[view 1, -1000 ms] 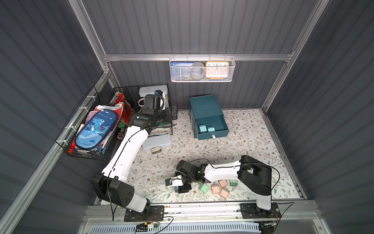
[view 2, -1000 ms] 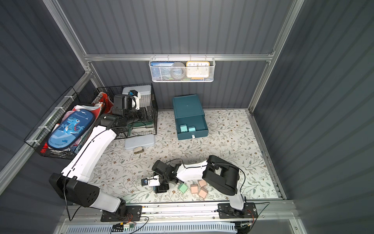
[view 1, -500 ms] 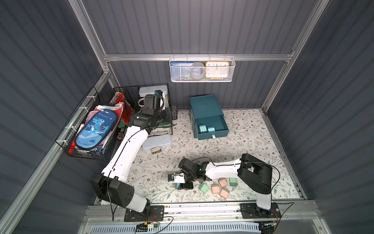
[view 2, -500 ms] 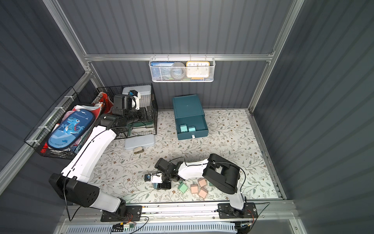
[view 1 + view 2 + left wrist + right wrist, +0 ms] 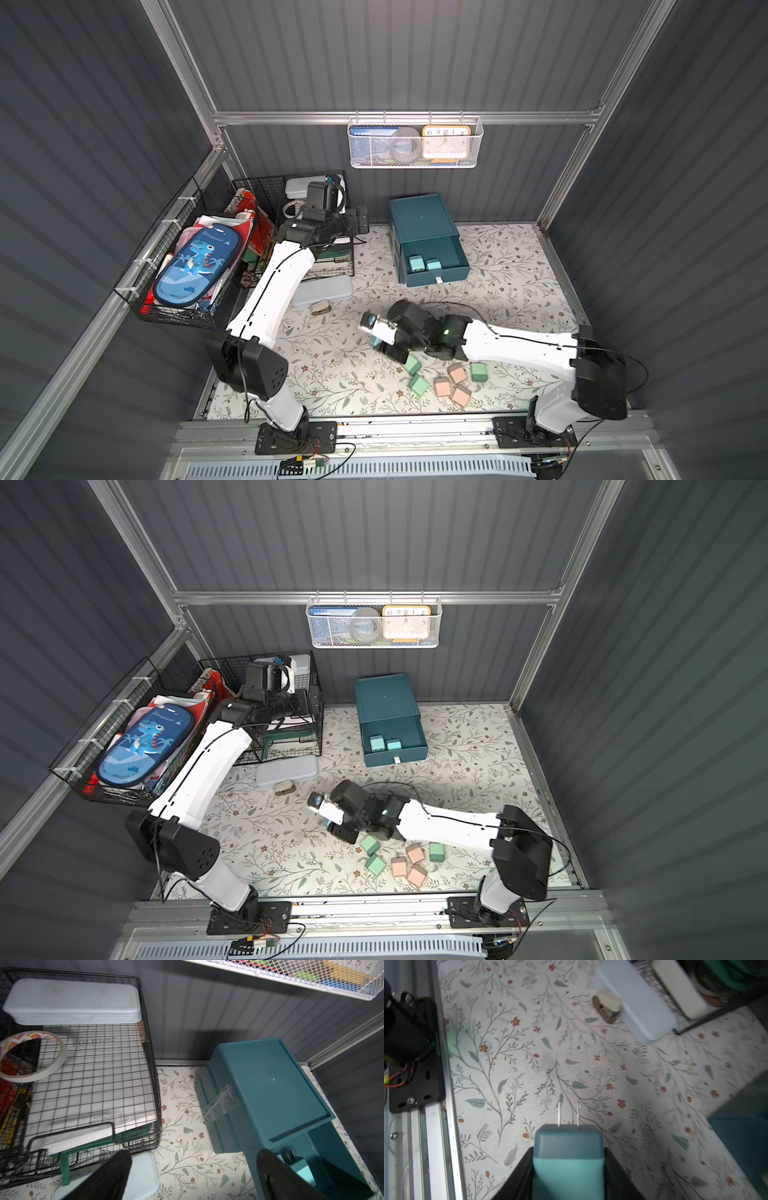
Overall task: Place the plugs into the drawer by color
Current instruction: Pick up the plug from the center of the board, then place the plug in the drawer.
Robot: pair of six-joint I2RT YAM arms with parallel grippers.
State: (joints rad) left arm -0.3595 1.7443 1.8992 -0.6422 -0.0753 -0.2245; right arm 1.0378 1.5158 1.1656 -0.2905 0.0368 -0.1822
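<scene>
**Obs:** Right hand?
**Me:** My right gripper (image 5: 568, 1156) is half closed on a blue plug (image 5: 568, 1142). The jaws sit on two opposite flat sides, and the prongs (image 5: 559, 1113) point forward, clear of the pads. The plug is off the mat (image 5: 332, 365), near centre.

**Obs:** Handling?
**Me:** I judge it light, rigid plastic. The smooth rounded corners may twist out if pinched near an edge. Take the flat faces at mid-body and keep off the thin prongs.

**Obs:** Destination?
**Me:** The drawer (image 5: 440, 277) is pulled out, far of centre, with two blue plugs (image 5: 416, 263) inside. Green plugs (image 5: 412, 365) and pink plugs (image 5: 457, 373) lie near right.

**Obs:** Left hand?
**Me:** My left gripper (image 5: 194, 1154) is spread wide and empty, far left by the wire rack (image 5: 93, 1084).
</scene>
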